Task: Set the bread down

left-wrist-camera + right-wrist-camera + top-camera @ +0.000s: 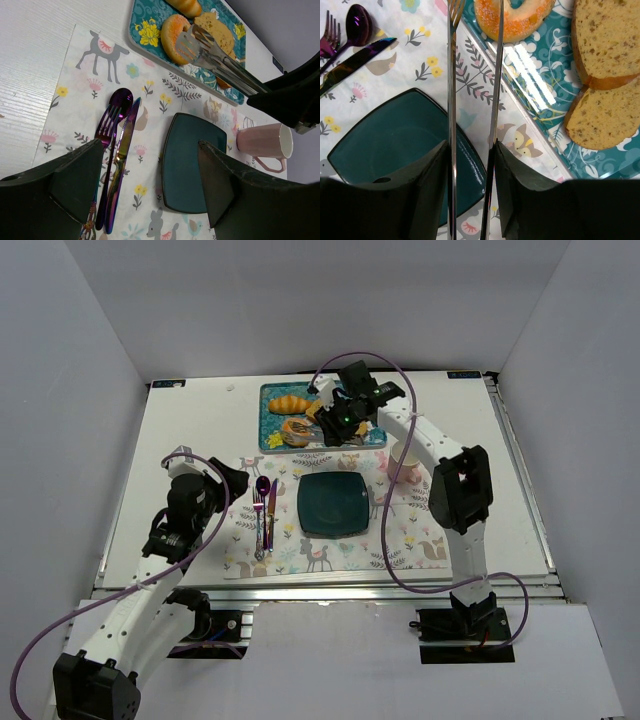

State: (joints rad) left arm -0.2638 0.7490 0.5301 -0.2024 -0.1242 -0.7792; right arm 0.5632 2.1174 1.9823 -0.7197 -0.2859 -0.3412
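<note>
The bread, a golden-brown ring bagel point(296, 430), lies on the teal flowered tray point(266, 416). It also shows in the left wrist view point(175, 31) and the right wrist view point(515, 17). My right gripper point(340, 420) point(471, 145) is shut on metal tongs point(451, 100) point(215, 55). The tong arms are spread; one tip is beside the bagel and the other lies across it. I cannot tell if they pinch it. The dark teal plate point(334, 505) point(192, 160) point(390, 145) is bare. My left gripper point(228, 480) point(150, 150) is open and empty above the placemat.
A croissant point(290, 403) and two oval bread slices point(605, 40) share the tray. A pink mug point(405, 465) point(262, 141) stands right of the plate. A purple fork point(107, 125), spoon point(121, 97) and knife point(122, 160) lie left of it.
</note>
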